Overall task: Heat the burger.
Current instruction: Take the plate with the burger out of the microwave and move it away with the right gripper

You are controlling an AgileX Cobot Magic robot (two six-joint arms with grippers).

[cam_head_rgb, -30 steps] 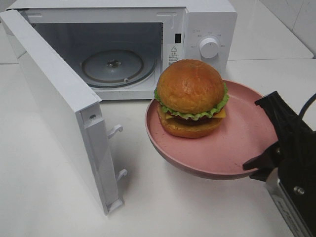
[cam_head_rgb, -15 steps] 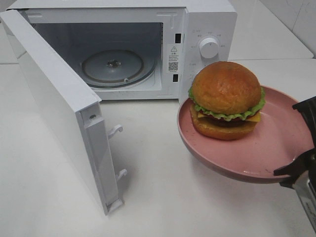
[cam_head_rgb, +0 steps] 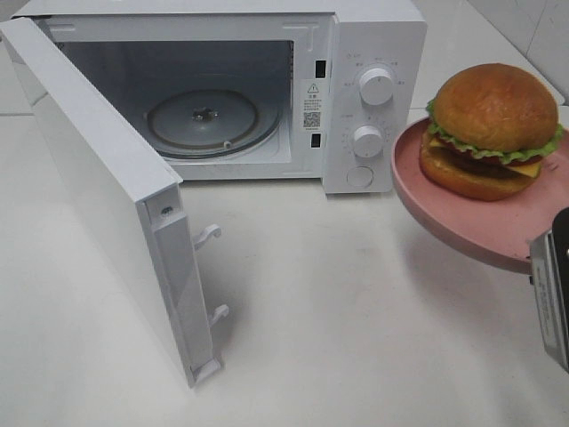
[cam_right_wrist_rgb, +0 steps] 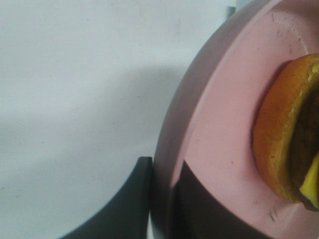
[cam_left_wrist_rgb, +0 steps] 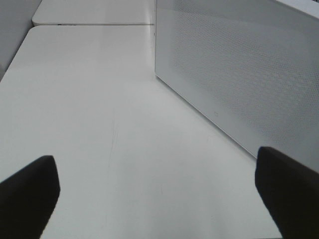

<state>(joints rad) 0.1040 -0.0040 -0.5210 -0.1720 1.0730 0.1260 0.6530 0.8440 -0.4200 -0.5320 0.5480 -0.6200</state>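
Note:
The burger (cam_head_rgb: pixel 493 124), with golden-brown buns, green lettuce and yellow cheese, sits on a round pink plate (cam_head_rgb: pixel 436 213). The plate hangs tilted in the air at the far right, level with the microwave's knobs. In the right wrist view my right gripper (cam_right_wrist_rgb: pixel 164 199) is shut on the pink plate's rim (cam_right_wrist_rgb: pixel 209 99), one dark finger under it and one on top, with the burger (cam_right_wrist_rgb: pixel 279 144) just beyond. My left gripper (cam_left_wrist_rgb: pixel 157 194) stands open over bare table, nothing between its fingertips.
The white microwave (cam_head_rgb: pixel 373 36) stands at the back, its door (cam_head_rgb: pixel 98 178) swung wide open to the left and the glass turntable (cam_head_rgb: pixel 203 116) bare. The door's dotted outer face (cam_left_wrist_rgb: pixel 239 74) is close to my left gripper. My right arm (cam_head_rgb: pixel 556 285) shows at the right edge.
The plate with the burger has moved right and upward, from in front of the microwave's control panel to the right of it. The left gripper has stayed still.

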